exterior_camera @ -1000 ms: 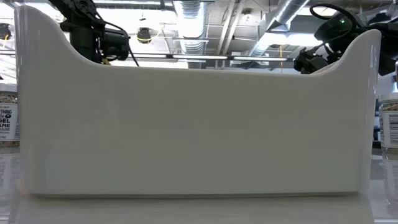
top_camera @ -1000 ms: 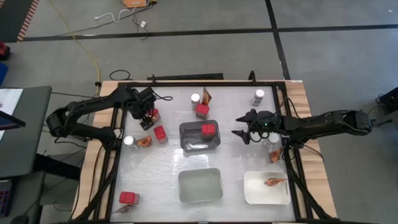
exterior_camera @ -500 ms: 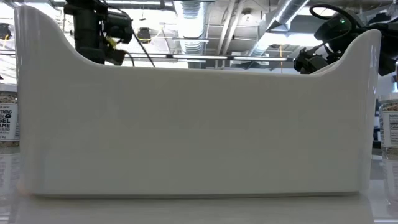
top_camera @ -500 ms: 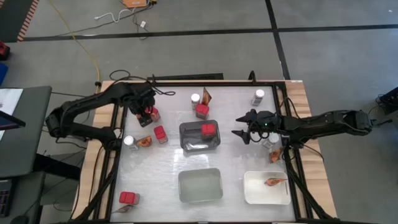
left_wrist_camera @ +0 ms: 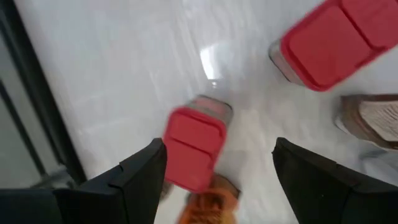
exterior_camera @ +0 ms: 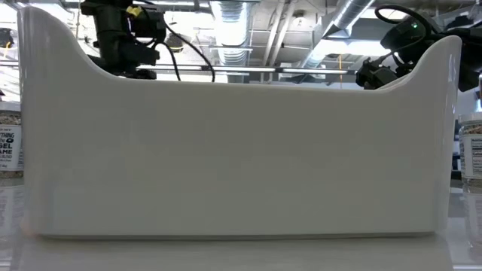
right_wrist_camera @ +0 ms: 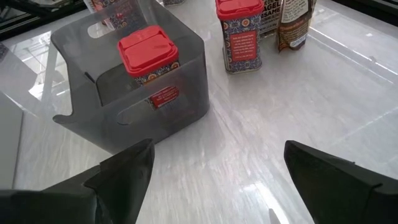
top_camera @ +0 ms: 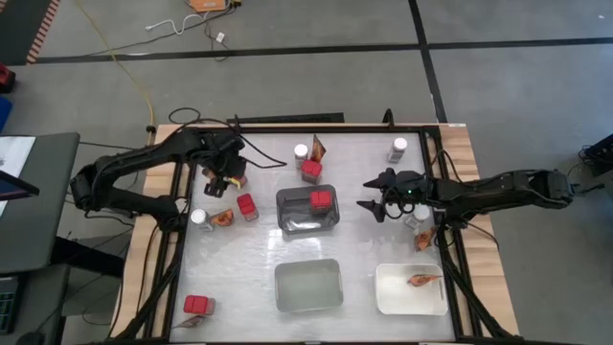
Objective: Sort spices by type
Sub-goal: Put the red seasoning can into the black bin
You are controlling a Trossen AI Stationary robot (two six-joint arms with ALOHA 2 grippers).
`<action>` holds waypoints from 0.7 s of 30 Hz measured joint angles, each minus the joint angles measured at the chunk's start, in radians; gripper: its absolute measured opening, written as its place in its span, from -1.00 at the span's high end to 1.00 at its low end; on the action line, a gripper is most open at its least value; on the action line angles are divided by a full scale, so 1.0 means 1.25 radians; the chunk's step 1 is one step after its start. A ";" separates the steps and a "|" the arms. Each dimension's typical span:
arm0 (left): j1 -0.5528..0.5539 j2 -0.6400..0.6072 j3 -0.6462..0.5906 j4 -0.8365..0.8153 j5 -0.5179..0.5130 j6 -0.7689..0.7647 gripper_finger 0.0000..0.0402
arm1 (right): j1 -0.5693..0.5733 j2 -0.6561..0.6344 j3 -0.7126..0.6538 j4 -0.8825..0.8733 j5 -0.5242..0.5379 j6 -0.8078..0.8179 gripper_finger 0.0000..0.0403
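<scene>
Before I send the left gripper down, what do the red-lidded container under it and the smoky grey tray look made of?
Red-lidded boxy container: lid looks like smooth moulded plastic; the body's material is unclear from above. Smoky grey tray: apparently translucent glossy plastic, since the red container inside shows through its wall.

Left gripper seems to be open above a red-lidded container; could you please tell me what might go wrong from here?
1. The red-lidded container sits off-centre between the fingers of the left gripper, close to one of them, so closing may shove or tip it rather than clamp it.
2. An orange packet lies right against that container and could get caught or dragged along.

The right gripper waits open beside the grey tray.
</scene>
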 joint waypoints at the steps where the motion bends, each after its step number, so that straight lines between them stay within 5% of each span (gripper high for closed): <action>1: 0.000 0.000 0.000 0.009 0.000 0.009 -0.39 | 0.000 0.000 0.000 0.000 0.000 0.000 -0.91; 21: 0.031 0.153 -0.023 0.057 -0.045 0.101 -0.39 | 0.000 0.000 0.000 -0.017 0.000 -0.001 -0.91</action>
